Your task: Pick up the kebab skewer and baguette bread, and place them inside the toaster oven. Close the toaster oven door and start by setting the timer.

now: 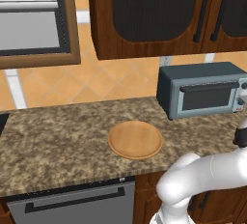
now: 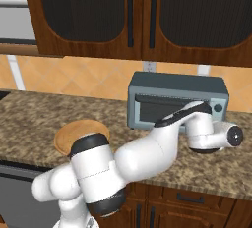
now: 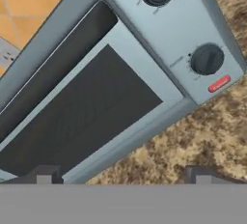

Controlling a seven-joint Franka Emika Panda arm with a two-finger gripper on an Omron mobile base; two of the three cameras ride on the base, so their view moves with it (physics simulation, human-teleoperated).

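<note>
The grey-blue toaster oven [image 1: 202,90] [image 2: 177,87] stands at the back right of the counter. Its door [image 1: 205,97] [image 3: 91,107], with dark glass and a dark bar handle [image 3: 58,68], is shut. My gripper [image 3: 123,177] is open and holds nothing. It hovers close in front of the oven's lower right, low over the counter. In the rolled hand view the control strip carries two dark knobs [image 3: 207,59] and a red brand label. My hand [image 2: 211,138] sits before the oven's right end. The kebab skewer and baguette bread are out of view.
A round wooden board [image 1: 135,139] [image 2: 74,129] lies bare on the speckled granite counter [image 1: 58,131], left of the oven. Dark wooden wall cabinets [image 1: 159,10] hang above. A dishwasher front [image 1: 72,203] sits below the counter edge.
</note>
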